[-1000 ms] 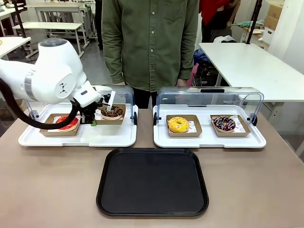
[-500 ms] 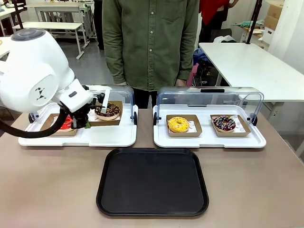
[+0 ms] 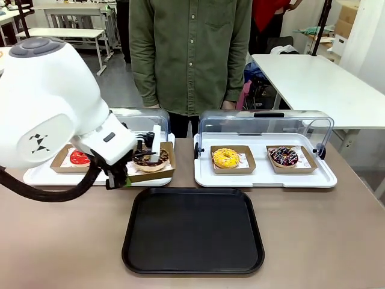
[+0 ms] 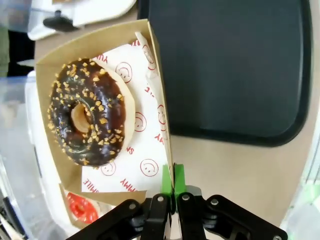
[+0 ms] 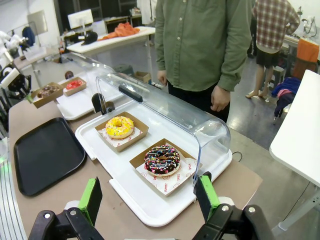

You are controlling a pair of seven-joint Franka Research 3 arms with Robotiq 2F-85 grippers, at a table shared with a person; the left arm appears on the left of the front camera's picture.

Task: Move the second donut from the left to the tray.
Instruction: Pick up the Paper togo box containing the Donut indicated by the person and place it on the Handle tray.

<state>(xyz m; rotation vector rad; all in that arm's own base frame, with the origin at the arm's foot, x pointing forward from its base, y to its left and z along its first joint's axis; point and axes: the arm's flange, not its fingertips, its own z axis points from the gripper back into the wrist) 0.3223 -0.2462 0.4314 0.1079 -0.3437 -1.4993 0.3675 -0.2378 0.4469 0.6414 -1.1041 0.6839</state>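
Note:
The chocolate-glazed donut (image 3: 150, 159) with pale sprinkles lies in its brown cardboard dish (image 3: 154, 175), held up off the table. My left gripper (image 3: 120, 180) is shut on the dish's near edge. The dish hangs over the front rim of the left white tray, just beyond the far left corner of the black tray (image 3: 192, 232). In the left wrist view the green fingertips (image 4: 167, 176) pinch the dish wall (image 4: 100, 46), with the donut (image 4: 87, 112) beyond them and the black tray (image 4: 230, 65) alongside. My right gripper (image 5: 149, 194) stands open over the table's right end with nothing in it.
A red-glazed donut (image 3: 79, 158) stays in the left white tray (image 3: 60, 176). The right white tray (image 3: 264, 179), under a raised clear lid, holds a yellow donut (image 3: 226, 158) and a dark donut with coloured sprinkles (image 3: 284, 156). A person (image 3: 189, 54) stands at the far side.
My left gripper has lifted the dish with the chocolate donut out of the left white tray and carried it forward and to the right, toward the black tray.

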